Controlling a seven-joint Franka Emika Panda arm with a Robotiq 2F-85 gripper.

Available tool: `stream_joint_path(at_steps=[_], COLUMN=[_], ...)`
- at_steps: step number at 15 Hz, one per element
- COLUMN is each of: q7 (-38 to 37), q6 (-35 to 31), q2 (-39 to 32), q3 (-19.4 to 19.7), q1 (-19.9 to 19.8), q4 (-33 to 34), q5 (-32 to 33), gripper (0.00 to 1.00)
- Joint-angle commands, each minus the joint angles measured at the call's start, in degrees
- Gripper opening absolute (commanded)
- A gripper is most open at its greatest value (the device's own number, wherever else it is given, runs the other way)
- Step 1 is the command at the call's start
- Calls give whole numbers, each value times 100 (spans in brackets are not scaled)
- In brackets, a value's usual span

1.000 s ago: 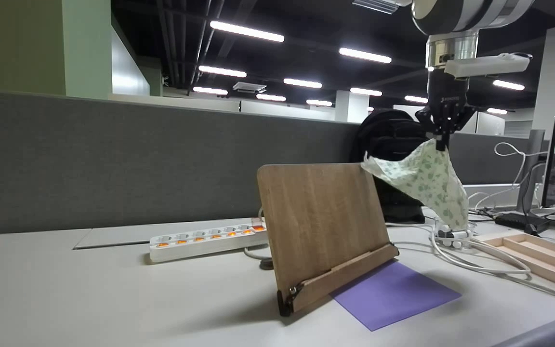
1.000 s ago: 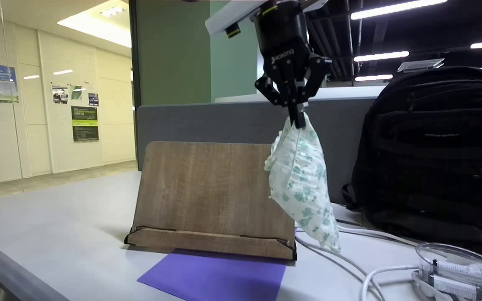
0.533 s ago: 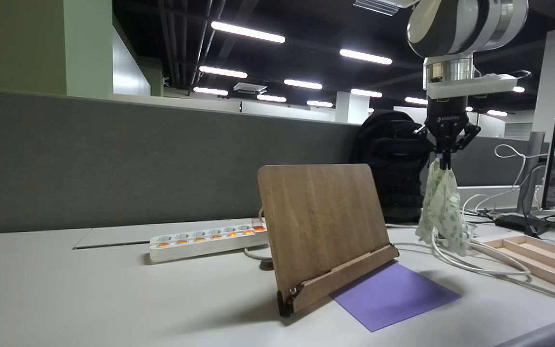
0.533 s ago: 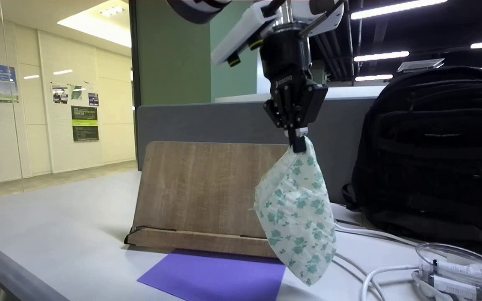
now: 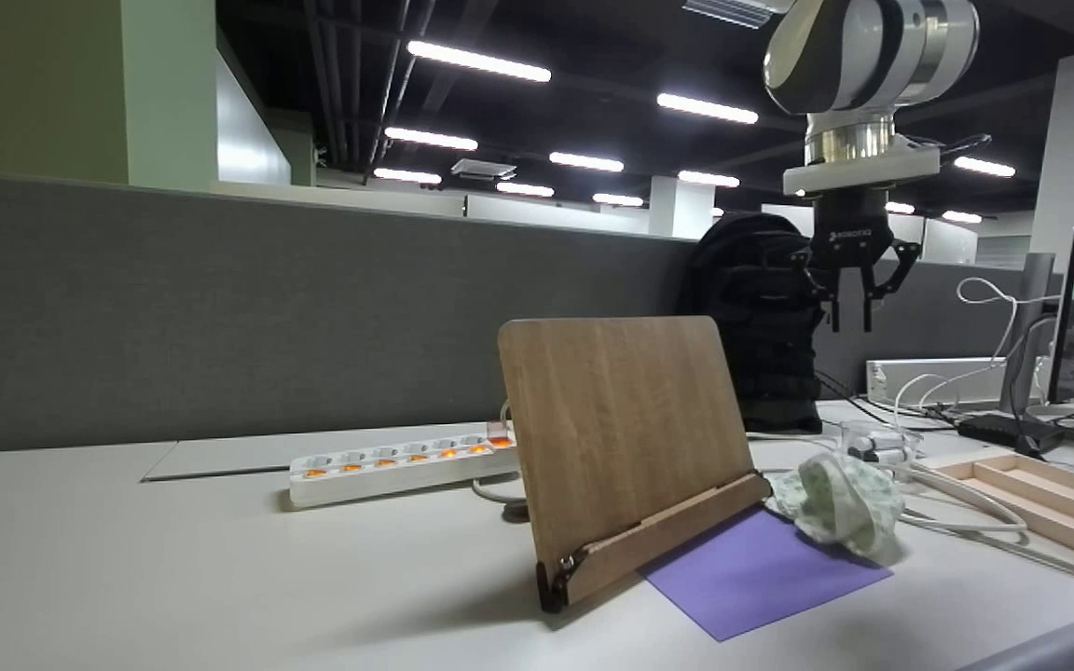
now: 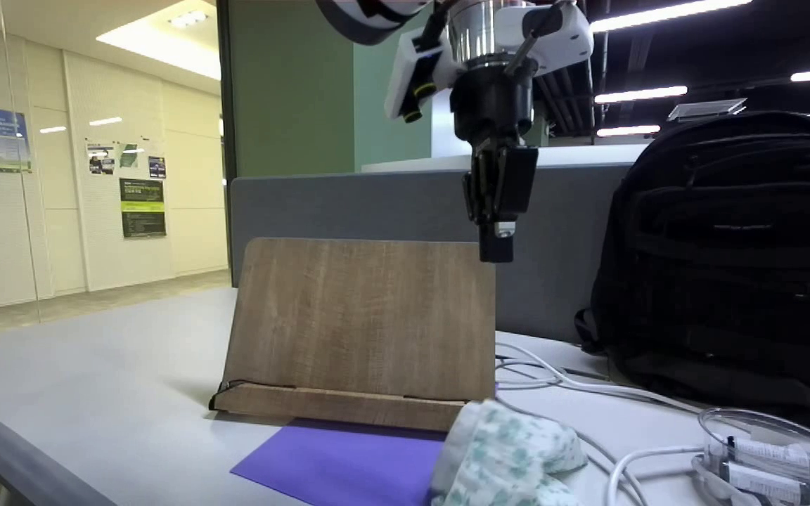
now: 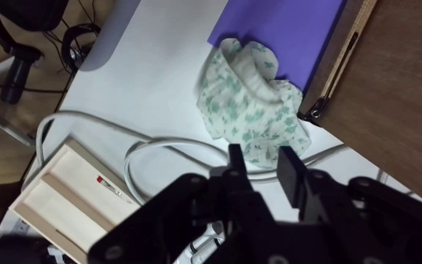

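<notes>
My gripper (image 5: 852, 321) hangs above the desk with its fingers apart and nothing between them. From the side, in an exterior view, the gripper (image 6: 496, 249) points straight down. Below it a white cloth with green leaf prints (image 7: 247, 110) lies crumpled. The cloth (image 5: 840, 503) rests partly on a purple sheet (image 5: 751, 578) and partly on the white desk. Close beside the cloth (image 6: 510, 457) stands a tilted wooden book stand (image 6: 363, 323), whose lower corner (image 7: 315, 110) is near the cloth's edge in the wrist view.
White cables (image 7: 97, 121) loop over the desk near the cloth. A partitioned wooden tray (image 7: 79, 202) and a clear round container (image 6: 711, 444) holding small cylinders lie nearby. Behind are a black backpack (image 6: 728, 267) and a grey partition (image 5: 313, 317); a power strip (image 5: 397, 475) sits behind the stand.
The cloth, earlier hanging from the shut gripper, has been let go and has dropped onto the desk and sheet. The fingers have parted. The arm has come lower and turned.
</notes>
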State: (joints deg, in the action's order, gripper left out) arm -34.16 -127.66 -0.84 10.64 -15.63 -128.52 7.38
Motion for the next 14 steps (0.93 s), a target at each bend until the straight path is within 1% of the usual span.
stream_joint_path(at_steps=[1,2,6,8,10,12,14], q7=[-543,-494,-147,-136,-111,-6,231], q6=[561,667,952,1014,1016,1000,960], q2=[-17,46,280,370,462,546,621], q3=[47,24,-75,-130,-188,-227,-231], q1=[180,223,416,507,568,601,613], q4=[211,177,7,-36,-92,-167,-289], q5=[-317,-354,-109,63,219,265,151], gripper=[61,69,97,100,100,100,100])
